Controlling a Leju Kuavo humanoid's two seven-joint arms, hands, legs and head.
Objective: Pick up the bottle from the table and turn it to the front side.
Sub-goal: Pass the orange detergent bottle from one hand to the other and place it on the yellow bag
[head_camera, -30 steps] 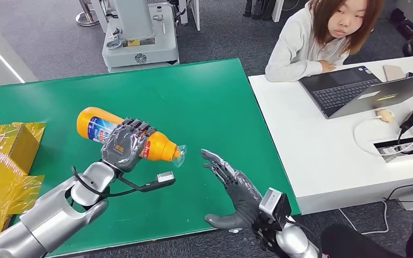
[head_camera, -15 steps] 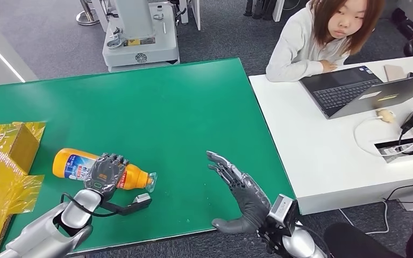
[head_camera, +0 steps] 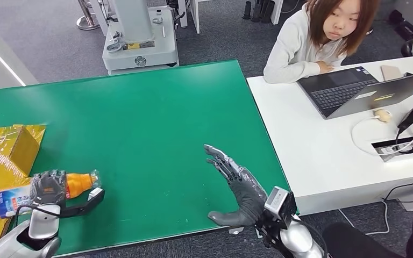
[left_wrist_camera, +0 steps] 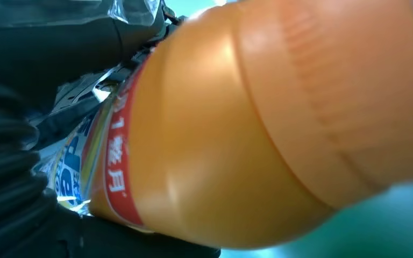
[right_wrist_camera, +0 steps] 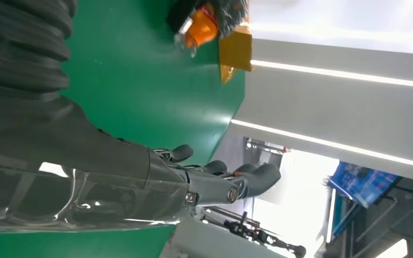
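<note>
Gripping the orange bottle (head_camera: 11,198) sideways in our left hand (head_camera: 47,187) above the table's (head_camera: 140,123) near-left corner, right hand (head_camera: 236,185) spread and empty, we judge rotating its label forward comes next.

bottle (head_camera: 11,197): 1 | robot hands: 2, left hand (head_camera: 47,187), right hand (head_camera: 240,187) | green table (head_camera: 140,123): 1 | white table (head_camera: 322,150): 1 | laptop (head_camera: 355,91): 1 | person (head_camera: 317,40): 1 | yellow box (head_camera: 8,145): 1
</note>
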